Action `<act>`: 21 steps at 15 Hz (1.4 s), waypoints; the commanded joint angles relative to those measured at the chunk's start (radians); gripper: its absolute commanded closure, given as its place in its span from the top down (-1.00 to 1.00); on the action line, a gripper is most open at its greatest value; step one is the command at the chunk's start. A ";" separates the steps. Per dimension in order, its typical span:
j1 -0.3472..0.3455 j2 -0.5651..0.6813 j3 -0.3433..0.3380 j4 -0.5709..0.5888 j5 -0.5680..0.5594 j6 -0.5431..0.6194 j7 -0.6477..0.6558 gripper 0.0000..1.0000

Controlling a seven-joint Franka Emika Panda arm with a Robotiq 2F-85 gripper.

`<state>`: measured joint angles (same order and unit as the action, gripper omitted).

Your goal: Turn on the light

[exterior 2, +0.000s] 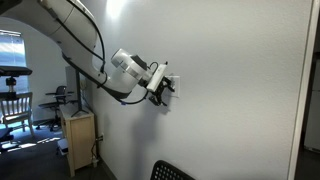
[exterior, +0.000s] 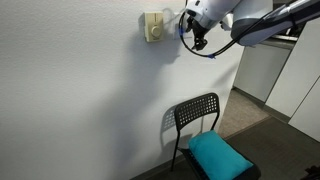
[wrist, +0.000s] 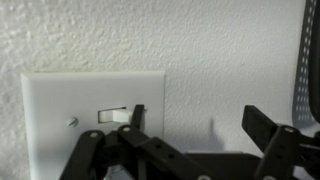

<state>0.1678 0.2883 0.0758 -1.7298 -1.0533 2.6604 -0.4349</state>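
Black fingers (wrist: 137, 120) of the gripper (wrist: 196, 120) are standing wide apart, gripping nothing. One tip is sitting right at the toggle (wrist: 113, 116) of the white switch (wrist: 60, 110) on the wall (wrist: 200, 40), seemingly so a nudge can flip it. A cream box (exterior: 152, 27) is hanging just beside.

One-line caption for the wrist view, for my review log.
Open claw at a white switch plate on textured wall, one fingertip beside its lever, the other off the plate.
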 commanded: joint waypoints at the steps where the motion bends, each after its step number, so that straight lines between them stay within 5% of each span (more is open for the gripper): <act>1: -0.003 0.015 -0.012 0.088 -0.076 -0.015 0.022 1.00; 12: 0.000 0.007 -0.001 0.119 -0.107 -0.069 0.028 1.00; 21: -0.008 -0.091 0.044 0.037 0.128 -0.310 -0.198 1.00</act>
<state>0.1776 0.2512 0.1064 -1.6746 -0.9649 2.4252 -0.5676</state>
